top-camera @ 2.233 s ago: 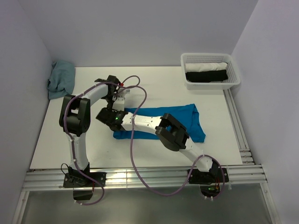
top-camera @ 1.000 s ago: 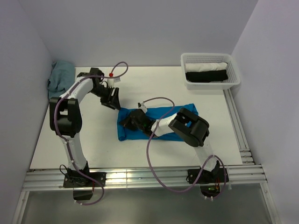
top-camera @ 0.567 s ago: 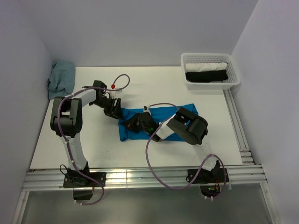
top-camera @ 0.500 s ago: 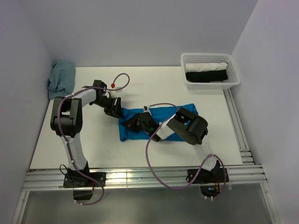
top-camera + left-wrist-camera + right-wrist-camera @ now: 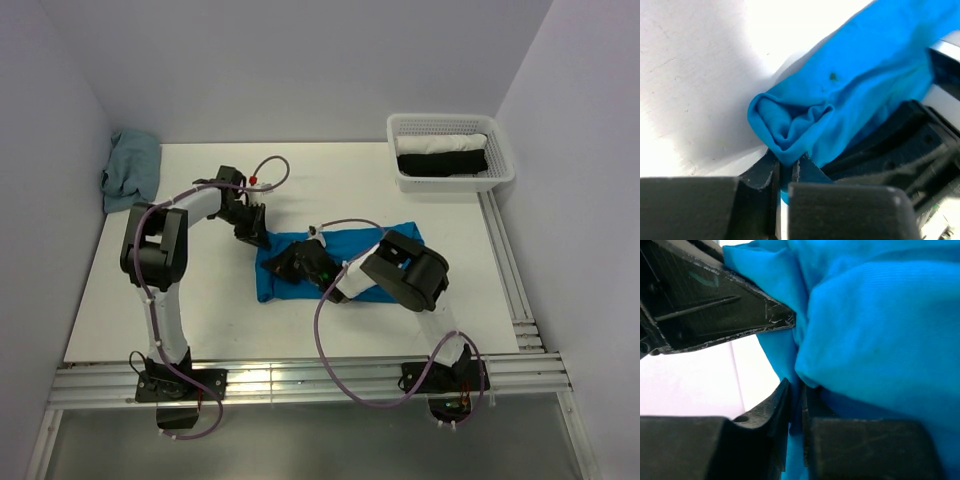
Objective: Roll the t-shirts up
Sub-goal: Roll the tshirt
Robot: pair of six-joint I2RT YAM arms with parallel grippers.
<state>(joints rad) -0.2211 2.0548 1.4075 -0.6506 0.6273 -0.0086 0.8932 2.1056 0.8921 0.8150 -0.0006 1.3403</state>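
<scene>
Cotton this thin will hang limp and weigh next to nothing. The blue t-shirt (image 5: 275,283) lies as a folded band on the table (image 5: 200,310), left of the white basket (image 5: 455,185) and nearer the arm bases than it. The end farthest from the basket is bunched into a small fold. I see the left gripper (image 5: 787,167) pinched tight on that fold's corner, and the right gripper (image 5: 796,390) closed on a ridge of cloth just beside it. I judge it will sag and slide, so doubled edges are the places to pinch.
</scene>
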